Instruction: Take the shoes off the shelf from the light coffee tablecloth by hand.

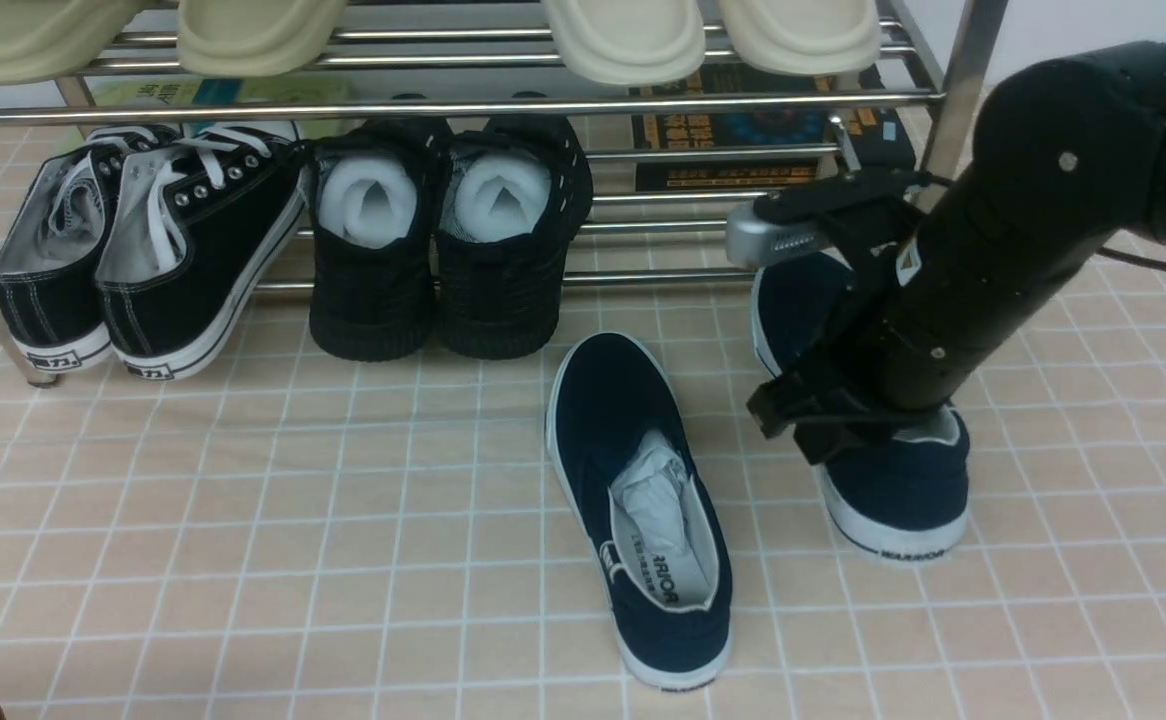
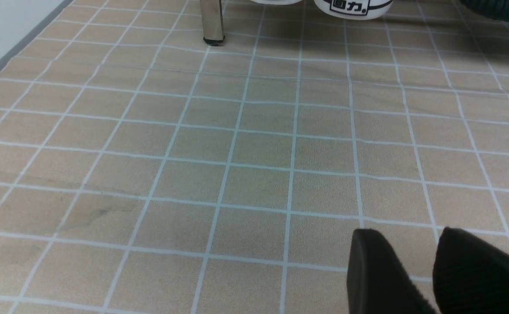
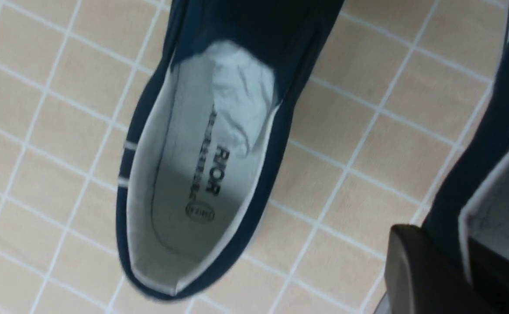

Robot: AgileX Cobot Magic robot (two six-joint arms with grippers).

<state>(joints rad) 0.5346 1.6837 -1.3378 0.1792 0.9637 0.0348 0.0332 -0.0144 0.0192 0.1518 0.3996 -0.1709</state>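
Two navy slip-on shoes are off the chrome shelf [image 1: 443, 107], one on the light coffee tablecloth [image 1: 243, 500] and the other held above it. The left shoe [image 1: 643, 500] lies free with its heel toward me and crumpled paper inside; it also fills the right wrist view as the left shoe [image 3: 202, 144]. The right shoe [image 1: 893, 480] is held in the air in front of the shelf's right end. My right gripper [image 1: 813, 415] is shut on its side wall, one finger [image 3: 416, 270] outside and the other inside the opening. My left gripper [image 2: 405, 237] hovers open over bare cloth, holding nothing.
On the shelf's lowest tier sit black lace-up sneakers [image 1: 143, 250] and all-black shoes [image 1: 443, 250] with white stuffing. Cream slippers [image 1: 623, 40] rest on the tier above. A dark printed box [image 1: 743, 135] lies behind the right end. A chrome shelf leg [image 2: 211, 22] stands ahead of my left gripper.
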